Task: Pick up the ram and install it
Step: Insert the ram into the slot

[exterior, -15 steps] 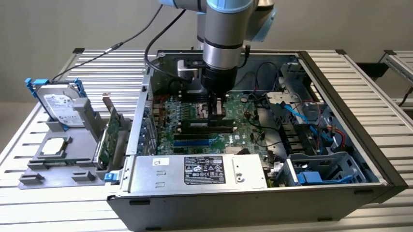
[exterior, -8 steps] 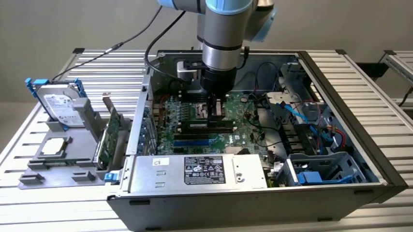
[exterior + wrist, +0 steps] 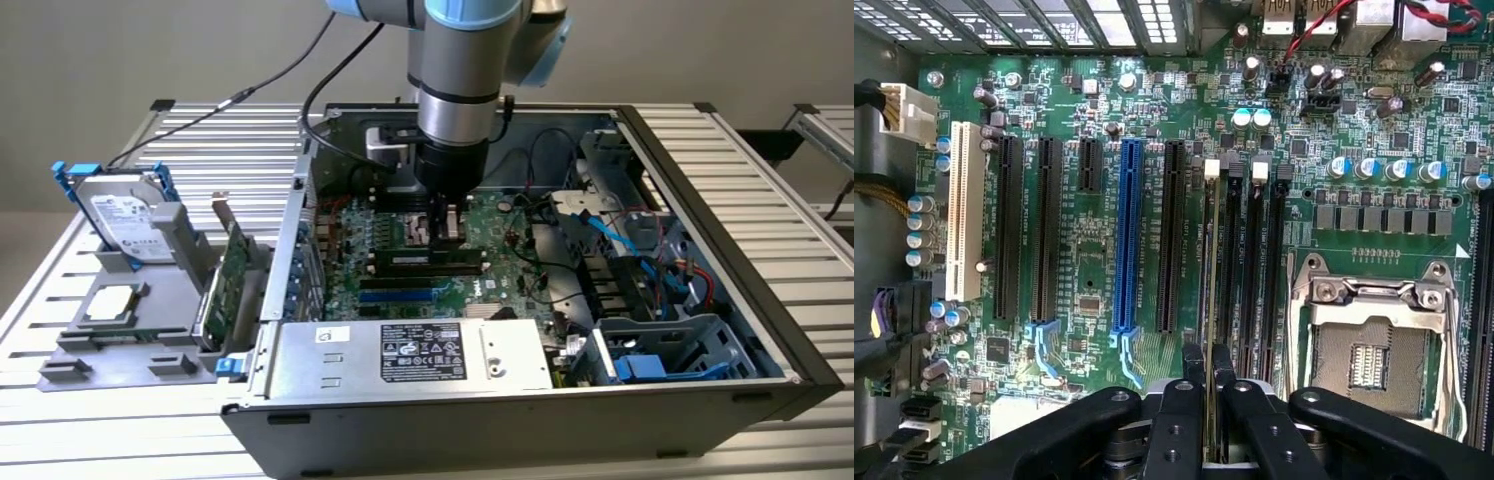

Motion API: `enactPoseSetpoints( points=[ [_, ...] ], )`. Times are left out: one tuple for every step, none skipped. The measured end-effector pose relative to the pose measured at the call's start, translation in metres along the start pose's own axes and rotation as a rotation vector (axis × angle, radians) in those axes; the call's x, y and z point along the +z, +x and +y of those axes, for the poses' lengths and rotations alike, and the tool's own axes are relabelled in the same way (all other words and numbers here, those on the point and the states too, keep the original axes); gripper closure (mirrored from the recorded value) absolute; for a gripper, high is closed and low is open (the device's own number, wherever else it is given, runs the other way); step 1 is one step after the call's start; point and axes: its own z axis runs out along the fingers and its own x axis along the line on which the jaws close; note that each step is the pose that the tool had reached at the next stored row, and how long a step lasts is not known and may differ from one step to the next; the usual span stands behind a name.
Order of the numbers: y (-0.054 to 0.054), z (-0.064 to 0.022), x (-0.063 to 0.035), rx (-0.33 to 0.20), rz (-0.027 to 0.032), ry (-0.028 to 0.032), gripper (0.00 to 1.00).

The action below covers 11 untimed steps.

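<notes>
Exterior view: at the upper centre of the frame, the gripper (image 3: 450,232) hangs inside the open computer case (image 3: 507,440), just above the green motherboard (image 3: 350,270)

Wrist view: its fingers (image 3: 1192,400) grasp the ram (image 3: 1210,260), seen edge-on and lined up along the outermost of the black memory slots (image 3: 1254,260), near the CPU socket (image 3: 1369,350)

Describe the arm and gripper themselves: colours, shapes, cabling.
The arm is a silver-grey cylinder with light blue joint caps at the top, a black ring, and a black wrist section below. A thin black cable runs down beside it. The gripper is matte black, with two slim, blocky fingers and round screw holes in its body.
</notes>
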Motion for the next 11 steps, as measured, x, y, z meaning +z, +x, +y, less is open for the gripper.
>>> enactPoseSetpoints(
  points=[
    [0.0, 0.0, 0.0, -0.005, 0.0004, 0.0005, 0.86],
    [0.0, 0.0001, 0.0, -0.01, 0.0008, 0.0009, 0.86],
    [-0.0001, 0.0002, 0.0, -0.014, 0.0013, 0.0012, 0.86],
    [-0.0001, 0.0002, 0.0001, -0.016, 0.0016, 0.0014, 0.86],
    [-0.0001, 0.0002, 0.0, -0.018, 0.0022, 0.0015, 0.86],
    [-0.0001, 0.0002, 0.0001, -0.018, 0.0025, 0.0015, 0.86],
    [-0.0002, 0.0002, 0.0002, -0.018, 0.0027, 0.0015, 0.86],
    [-0.0002, 0.0002, 0.0003, -0.018, 0.0026, 0.0015, 0.86],
    [-0.0003, 0.0002, 0.0005, -0.018, 0.0026, 0.0016, 0.86],
    [-0.0003, 0.0002, 0.0006, -0.018, 0.0027, 0.0015, 0.86],
    [-0.0005, 0.0002, 0.0008, -0.018, 0.0026, 0.0016, 0.86]
  ],
)
